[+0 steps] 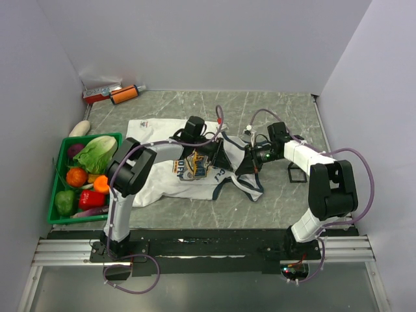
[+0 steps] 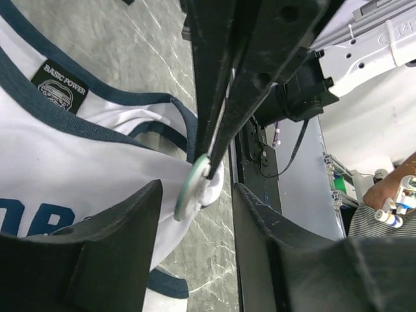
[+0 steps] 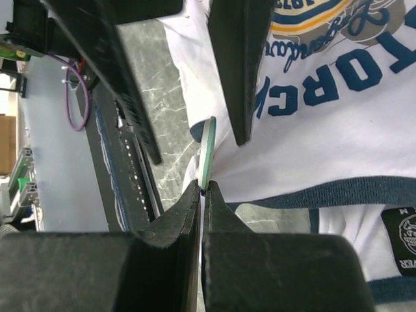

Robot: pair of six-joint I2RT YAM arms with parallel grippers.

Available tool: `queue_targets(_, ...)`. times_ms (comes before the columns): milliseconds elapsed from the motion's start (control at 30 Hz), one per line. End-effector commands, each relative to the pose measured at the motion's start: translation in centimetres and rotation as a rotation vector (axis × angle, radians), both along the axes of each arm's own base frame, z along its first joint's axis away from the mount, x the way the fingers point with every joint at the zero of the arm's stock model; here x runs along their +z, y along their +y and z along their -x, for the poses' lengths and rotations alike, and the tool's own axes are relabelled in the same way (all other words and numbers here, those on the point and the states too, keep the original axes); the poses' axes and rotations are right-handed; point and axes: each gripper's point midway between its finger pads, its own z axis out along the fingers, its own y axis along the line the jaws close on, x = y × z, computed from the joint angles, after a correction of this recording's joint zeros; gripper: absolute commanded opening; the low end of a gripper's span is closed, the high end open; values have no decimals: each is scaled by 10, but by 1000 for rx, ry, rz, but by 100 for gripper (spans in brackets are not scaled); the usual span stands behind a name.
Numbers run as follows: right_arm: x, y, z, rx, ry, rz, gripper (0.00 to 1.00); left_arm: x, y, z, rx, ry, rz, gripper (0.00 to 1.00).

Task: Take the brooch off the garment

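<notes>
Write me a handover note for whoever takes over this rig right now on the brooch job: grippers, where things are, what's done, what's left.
Right gripper: shut on the edge of the brooch, a pale green disc.
Left gripper: open, one finger on each side of the brooch, holding nothing.
Jersey: spread on the table, with a fold of white cloth drawn up at the brooch.
Done: brooch gripped.
Left: the brooch is not yet off the cloth. A likely next step is to close the left gripper on the fabric beside it, then pull the brooch free.
</notes>
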Motion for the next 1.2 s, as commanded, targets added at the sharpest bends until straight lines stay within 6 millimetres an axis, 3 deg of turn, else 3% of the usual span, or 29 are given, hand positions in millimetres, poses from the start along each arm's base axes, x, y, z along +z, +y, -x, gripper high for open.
queue_targets(0,16,5,-8,10,-15,-50,0,2,-7,3,-62,-30,40,50)
queue_targets(400,14,6,-11,12,-8,-47,0,-2,-15,3,-79,-6,48,29)
queue_targets(667,20,7,-11,19,-39,-51,0,-11,-18,-1,-50,53,27,2)
queue_targets(1167,24,19,6,73,-134,1,0,-34,-28,-31,171,147,-128,1)
